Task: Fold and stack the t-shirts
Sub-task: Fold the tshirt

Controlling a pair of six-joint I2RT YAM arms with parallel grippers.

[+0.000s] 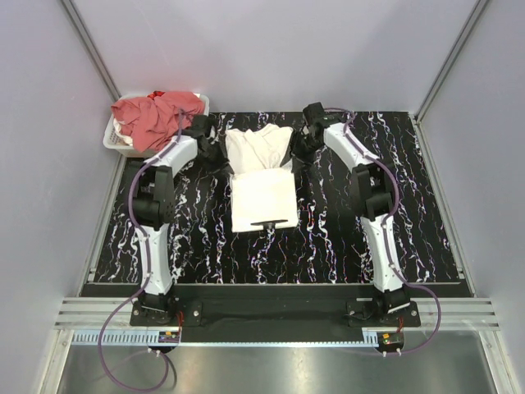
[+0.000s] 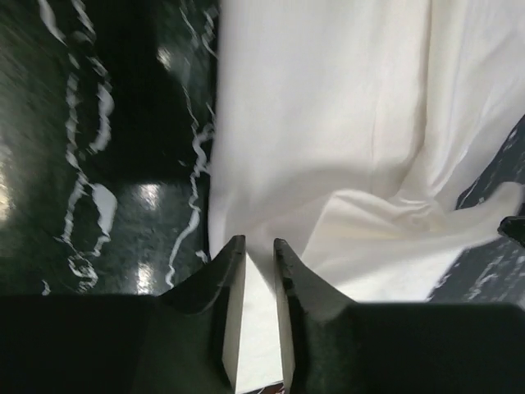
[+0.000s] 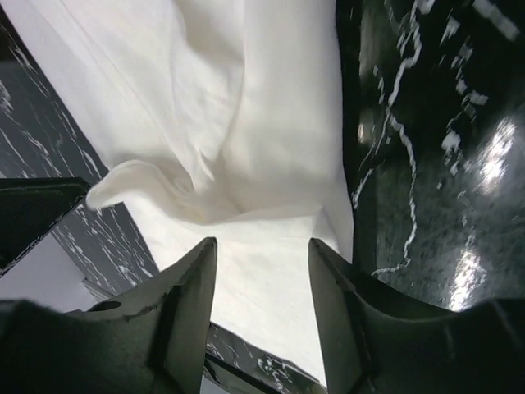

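A plain white t-shirt (image 1: 262,201) lies partly folded in the middle of the black marbled table, its far part rumpled (image 1: 258,148). My left gripper (image 1: 215,141) is at the shirt's far left edge. In the left wrist view its jaws (image 2: 258,246) stand a narrow gap apart over the white cloth (image 2: 328,123), which shows through the gap. My right gripper (image 1: 302,141) is at the far right edge. In the right wrist view it (image 3: 262,246) is about half open just above the cloth (image 3: 246,107) and holds nothing. Salmon-red t-shirts (image 1: 156,115) are heaped in the basket.
A white plastic basket (image 1: 115,138) stands at the table's far left corner, just behind my left arm. Grey walls close in the table on three sides. Bare black marbled table (image 1: 410,205) lies right and left of the shirt.
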